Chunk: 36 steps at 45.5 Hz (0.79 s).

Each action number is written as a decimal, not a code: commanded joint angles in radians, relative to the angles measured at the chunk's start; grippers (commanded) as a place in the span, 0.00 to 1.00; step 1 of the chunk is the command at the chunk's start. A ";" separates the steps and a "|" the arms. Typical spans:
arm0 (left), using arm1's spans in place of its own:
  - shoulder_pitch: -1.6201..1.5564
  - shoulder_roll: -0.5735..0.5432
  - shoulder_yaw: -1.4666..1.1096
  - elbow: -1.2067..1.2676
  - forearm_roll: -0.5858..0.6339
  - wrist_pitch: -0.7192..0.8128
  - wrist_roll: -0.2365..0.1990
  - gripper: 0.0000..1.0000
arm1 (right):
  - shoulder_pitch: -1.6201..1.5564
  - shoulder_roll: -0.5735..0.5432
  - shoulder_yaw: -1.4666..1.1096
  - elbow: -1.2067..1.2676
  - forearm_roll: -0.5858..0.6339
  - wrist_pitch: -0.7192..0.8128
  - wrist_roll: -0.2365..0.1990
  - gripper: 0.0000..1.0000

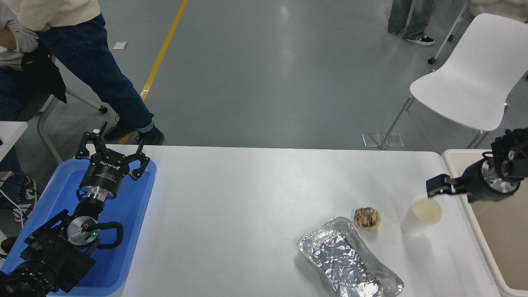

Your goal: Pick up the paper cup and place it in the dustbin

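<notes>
One paper cup (421, 214) stands just below the right hand (438, 185), whose finger spread seems hidden.

White "ROBOTIQ" lettering, seen right way up, marks the left gripper (111, 153).

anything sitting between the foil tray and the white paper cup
Yes, in the head view a small brown crumpled paper ball sits on the white table between the silver foil tray and the plain white paper cup.
</notes>
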 commanded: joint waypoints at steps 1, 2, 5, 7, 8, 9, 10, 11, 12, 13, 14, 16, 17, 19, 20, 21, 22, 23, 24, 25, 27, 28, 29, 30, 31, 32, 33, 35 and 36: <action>0.000 0.000 0.000 0.000 -0.001 0.000 0.000 1.00 | -0.089 -0.003 0.057 -0.053 0.002 -0.012 0.000 0.99; 0.002 0.000 0.000 0.000 -0.001 0.000 0.000 1.00 | -0.092 -0.003 0.062 -0.055 0.003 -0.012 0.000 0.98; 0.000 0.000 0.000 0.000 -0.001 0.000 0.000 1.00 | -0.103 -0.003 0.078 -0.062 0.003 -0.015 0.000 0.92; 0.002 0.000 0.000 0.000 -0.001 0.000 0.000 1.00 | -0.117 -0.001 0.086 -0.079 0.006 -0.023 0.000 0.91; 0.000 0.000 0.000 0.000 -0.001 0.000 0.000 1.00 | -0.126 -0.001 0.089 -0.087 0.009 -0.028 0.000 0.91; 0.000 0.000 0.000 0.000 -0.001 0.000 0.000 1.00 | -0.135 -0.001 0.094 -0.094 0.009 -0.034 0.000 0.91; 0.000 0.000 0.000 0.000 -0.001 0.000 0.000 1.00 | -0.144 -0.001 0.098 -0.099 0.009 -0.040 0.000 0.91; 0.000 0.000 0.000 0.000 -0.001 0.000 0.000 1.00 | -0.153 -0.001 0.106 -0.104 0.009 -0.046 0.000 0.91; 0.000 0.000 0.000 0.000 -0.001 0.000 0.000 1.00 | -0.163 -0.001 0.115 -0.108 0.009 -0.054 0.000 0.91; 0.000 0.000 0.000 0.000 -0.001 0.000 0.000 1.00 | -0.173 -0.001 0.123 -0.111 0.009 -0.061 -0.002 0.91; 0.000 0.000 0.000 0.000 0.001 0.000 0.000 1.00 | -0.181 -0.001 0.131 -0.114 0.011 -0.070 -0.002 0.91; 0.000 0.000 -0.002 0.000 -0.001 0.000 0.000 1.00 | -0.196 -0.001 0.146 -0.120 0.014 -0.087 -0.002 0.90; 0.002 0.000 0.000 0.000 -0.001 0.000 0.000 1.00 | -0.203 -0.001 0.151 -0.122 0.015 -0.095 -0.002 0.89; 0.000 0.000 0.000 0.000 -0.001 0.000 0.000 1.00 | -0.210 -0.001 0.155 -0.122 0.017 -0.100 -0.002 0.83; 0.000 0.000 0.000 0.000 -0.001 0.000 0.000 1.00 | -0.212 -0.001 0.157 -0.122 0.019 -0.101 -0.002 0.79; 0.000 0.000 0.000 0.000 -0.001 0.000 0.000 1.00 | -0.213 -0.001 0.158 -0.122 0.020 -0.101 -0.002 0.74; 0.000 0.000 0.000 0.000 -0.001 0.000 0.000 1.00 | -0.215 -0.001 0.157 -0.122 0.020 -0.100 -0.002 0.68; 0.000 0.000 0.000 0.000 -0.001 0.000 0.000 1.00 | -0.216 -0.001 0.157 -0.122 0.020 -0.100 -0.002 0.61; 0.002 0.000 0.000 0.000 0.001 0.000 0.000 1.00 | -0.218 -0.001 0.157 -0.121 0.020 -0.100 -0.002 0.53; 0.000 0.000 0.000 0.000 0.001 0.000 0.000 1.00 | -0.218 -0.003 0.157 -0.121 0.020 -0.100 -0.002 0.46; 0.000 0.000 0.000 0.000 -0.001 0.000 0.000 1.00 | -0.219 -0.004 0.158 -0.121 0.022 -0.100 -0.002 0.35; 0.000 0.000 0.000 0.000 -0.001 0.000 0.000 1.00 | -0.218 -0.009 0.158 -0.121 0.022 -0.100 -0.003 0.32; 0.000 0.000 0.000 0.000 0.001 0.000 0.000 1.00 | -0.215 -0.015 0.158 -0.121 0.022 -0.098 -0.003 0.28; 0.000 0.000 0.000 0.000 -0.001 0.000 0.000 1.00 | -0.210 -0.024 0.160 -0.121 0.023 -0.100 -0.003 0.25; 0.000 0.000 0.000 0.000 -0.001 0.000 0.000 1.00 | -0.209 -0.033 0.163 -0.121 0.023 -0.098 -0.003 0.22; 0.000 0.000 0.000 0.000 -0.001 0.000 0.000 1.00 | -0.207 -0.041 0.166 -0.121 0.023 -0.098 -0.003 0.19; 0.000 0.000 0.000 0.000 -0.001 0.000 0.000 1.00 | -0.207 -0.047 0.170 -0.119 0.023 -0.094 -0.003 0.15; 0.000 0.000 0.000 0.000 -0.001 0.000 0.000 1.00 | -0.206 -0.056 0.177 -0.117 0.022 -0.087 -0.003 0.05; 0.000 0.000 0.000 0.000 -0.001 0.000 0.000 1.00 | -0.204 -0.059 0.178 -0.117 0.022 -0.087 -0.003 0.00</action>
